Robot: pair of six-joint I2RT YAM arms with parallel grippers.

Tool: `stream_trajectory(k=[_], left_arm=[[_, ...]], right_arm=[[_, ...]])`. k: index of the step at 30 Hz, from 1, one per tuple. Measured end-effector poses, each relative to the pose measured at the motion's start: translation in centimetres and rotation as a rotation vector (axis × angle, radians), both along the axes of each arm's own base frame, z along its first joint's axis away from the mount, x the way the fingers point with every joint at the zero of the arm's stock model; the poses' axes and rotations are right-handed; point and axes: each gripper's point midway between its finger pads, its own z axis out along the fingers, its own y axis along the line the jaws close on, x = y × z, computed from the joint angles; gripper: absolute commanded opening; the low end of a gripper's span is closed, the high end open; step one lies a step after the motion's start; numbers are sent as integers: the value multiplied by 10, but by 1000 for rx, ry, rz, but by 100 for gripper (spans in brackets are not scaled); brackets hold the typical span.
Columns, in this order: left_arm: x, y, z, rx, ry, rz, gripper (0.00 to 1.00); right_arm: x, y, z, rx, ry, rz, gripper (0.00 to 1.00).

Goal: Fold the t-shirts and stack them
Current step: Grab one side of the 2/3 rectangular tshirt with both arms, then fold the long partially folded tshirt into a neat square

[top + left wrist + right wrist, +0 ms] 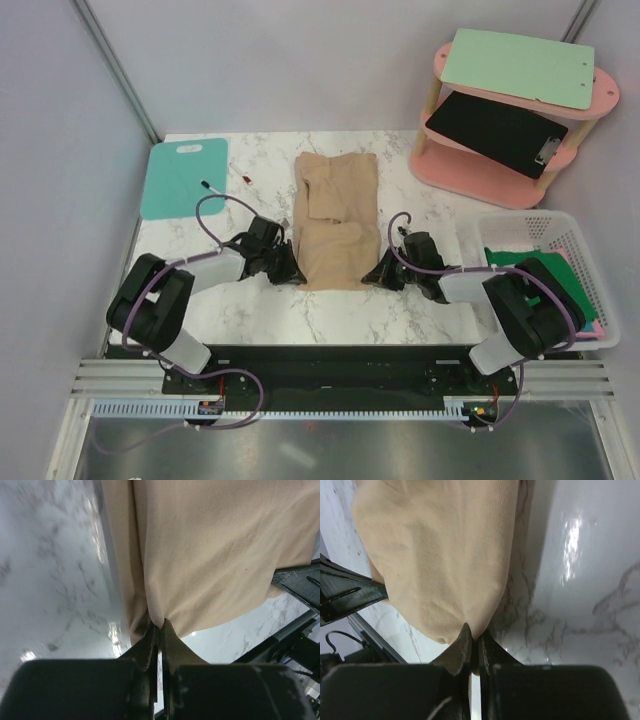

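A beige t-shirt (336, 215) lies folded into a long strip on the marble table (430, 210), running from the middle back toward the near edge. My left gripper (292, 270) is shut on its near left corner; in the left wrist view the fabric (210, 555) is pinched between the fingertips (160, 626). My right gripper (374, 275) is shut on the near right corner; in the right wrist view the cloth (440, 555) is pinched at the fingertips (474, 636). More shirts, green and pink (530, 262), lie in the white basket.
A white basket (560, 235) stands at the right. A pink two-tier shelf (505, 110) with a green board and a black clipboard stands at the back right. A teal board (182, 175) and a small pen (212, 187) lie at the back left.
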Motion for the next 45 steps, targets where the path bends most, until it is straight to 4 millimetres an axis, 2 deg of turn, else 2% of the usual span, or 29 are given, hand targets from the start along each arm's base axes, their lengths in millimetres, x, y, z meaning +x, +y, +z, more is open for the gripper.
stream_trajectory(k=[4,8,12,14,20,24,31,36,40,45], left_arm=[[-40,-8,4,-5,32,-38,2],[-64,-9,22,-16,32,-47,2],[-68,-2,54,-30,-23,-18,2],[-63,0,71,-25,-50,-3,2],[-29,-7,121,0,-132,36,2],[3,-10,140,20,-164,54,2],[69,1,149,51,-176,96,2],[113,6,150,44,-184,93,6],[147,5,149,30,-190,75,6],[183,3,143,18,-195,65,6]], right_arm=[[-31,-6,3,-24,23,47,4],[-52,-10,20,-32,11,89,4],[-59,-13,48,-28,-53,111,5],[-56,-13,57,-36,-67,117,6],[-23,-3,87,-76,-128,121,7],[8,6,99,-106,-161,117,8],[77,9,118,-140,-221,79,10],[127,3,124,-153,-247,40,11],[161,3,121,-151,-254,23,11],[200,4,106,-129,-240,12,13]])
